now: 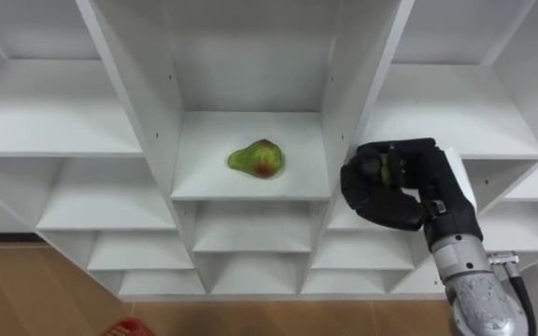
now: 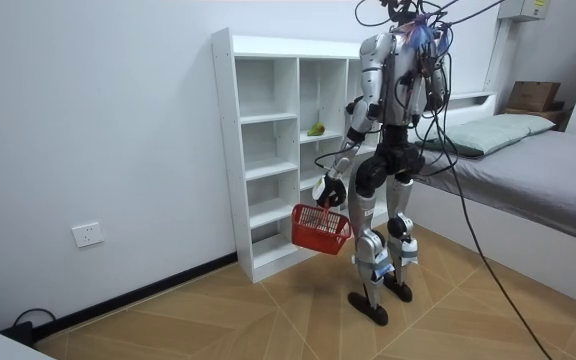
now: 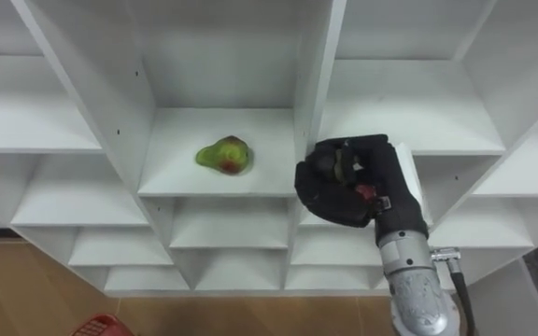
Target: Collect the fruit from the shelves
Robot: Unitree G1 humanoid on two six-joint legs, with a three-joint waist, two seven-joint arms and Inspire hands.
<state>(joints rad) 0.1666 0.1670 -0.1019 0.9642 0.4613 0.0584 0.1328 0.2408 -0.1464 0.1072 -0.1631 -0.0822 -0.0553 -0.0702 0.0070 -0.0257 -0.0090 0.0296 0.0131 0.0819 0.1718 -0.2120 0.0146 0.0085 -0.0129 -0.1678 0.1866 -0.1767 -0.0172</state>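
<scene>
Black fingers (image 1: pixel 372 187) of the right hand (image 1: pixel 409 191) are curled tight round what looks like a small fruit (image 1: pixel 384 168); only a greenish patch of it shows between them. The hand is raised in front of the closet (image 2: pixel 258 150), before the upright between its middle and right columns, level with a shelf (image 1: pixel 204 177) edge.

On that shelf, one compartment to the hand's left and well apart from it, lies a pear (image 1: pixel 257 159), green with a red blush, on its side. The other compartments look bare, save for something red partly hidden behind the right hand.

Low at the robot's side, the left hand (image 2: pixel 330 190) grips the handle of a red basket (image 2: pixel 320 230), which hangs near knee height.

Judging by this, one fruit is picked and not yet dropped. The next move calls for bringing the right hand down over the basket and letting go, then reaching for the pear.

The robot stands upright on a wooden floor (image 2: pixel 218 320), facing the white closet against a pale wall (image 2: pixel 88 120); a bed (image 2: pixel 548 170) lies on the room view's right.
</scene>
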